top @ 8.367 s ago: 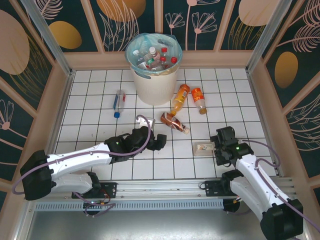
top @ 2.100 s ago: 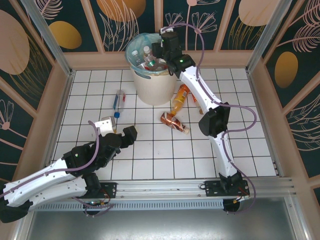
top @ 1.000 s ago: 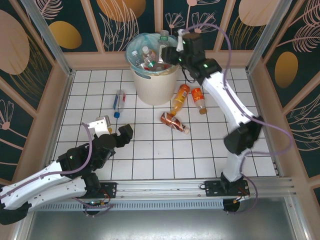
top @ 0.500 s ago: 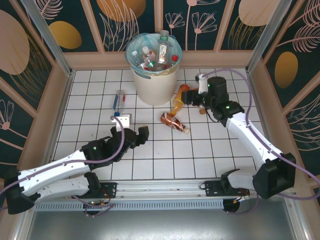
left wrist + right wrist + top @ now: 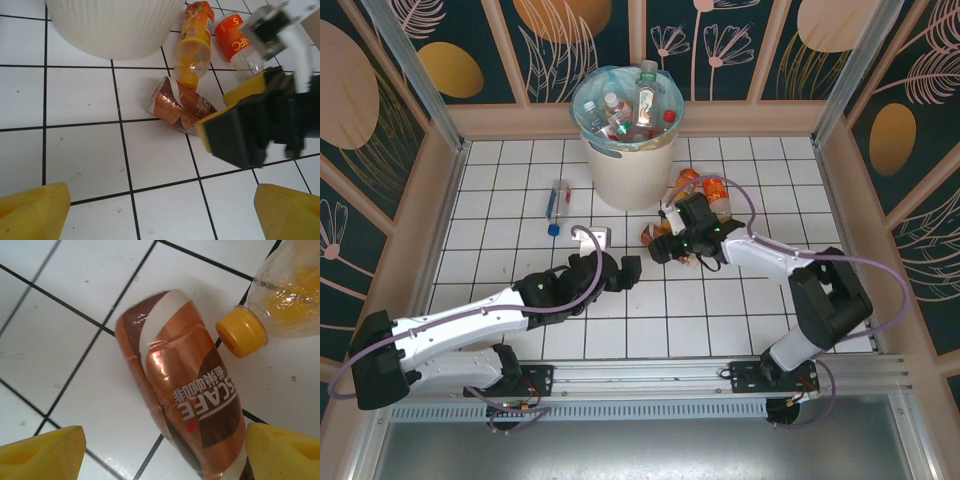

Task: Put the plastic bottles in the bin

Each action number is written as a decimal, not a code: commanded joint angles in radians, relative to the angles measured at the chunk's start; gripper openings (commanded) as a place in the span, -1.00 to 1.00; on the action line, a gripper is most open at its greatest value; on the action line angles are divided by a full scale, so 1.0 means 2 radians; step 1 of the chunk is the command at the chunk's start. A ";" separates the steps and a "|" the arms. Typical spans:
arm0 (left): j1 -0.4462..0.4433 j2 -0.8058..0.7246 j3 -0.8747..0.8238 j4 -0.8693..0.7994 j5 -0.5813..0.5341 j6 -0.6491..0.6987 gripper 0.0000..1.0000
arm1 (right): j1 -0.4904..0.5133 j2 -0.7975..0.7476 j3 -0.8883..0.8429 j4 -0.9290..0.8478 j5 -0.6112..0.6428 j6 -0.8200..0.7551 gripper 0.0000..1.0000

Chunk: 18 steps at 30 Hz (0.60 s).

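Brown bottle [image 5: 185, 400] flat, axis diag, base far-left; R gripper [image 5: 162, 455] spread above it; L gripper [image 5: 160, 215] spread.

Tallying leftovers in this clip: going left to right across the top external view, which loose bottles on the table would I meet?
Blue-capped clear bottle → brown bottle → orange juice bottle → orange-labelled bottle.

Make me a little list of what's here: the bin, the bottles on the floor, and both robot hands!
bin: off-white, teal bag lining, bottles inside
bottles on floor: brown bottle, orange bottle, orange-label bottle, blue-capped bottle
right gripper: open, above the brown bottle
left gripper: open, holding nothing
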 commanded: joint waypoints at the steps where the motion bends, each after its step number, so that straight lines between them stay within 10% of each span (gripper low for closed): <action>1: -0.001 -0.018 -0.010 0.006 0.010 -0.032 0.88 | 0.006 0.027 0.029 0.020 0.046 -0.018 0.70; 18: -0.001 -0.155 -0.074 -0.049 -0.035 -0.083 0.86 | 0.047 0.133 0.088 -0.022 0.081 -0.030 0.53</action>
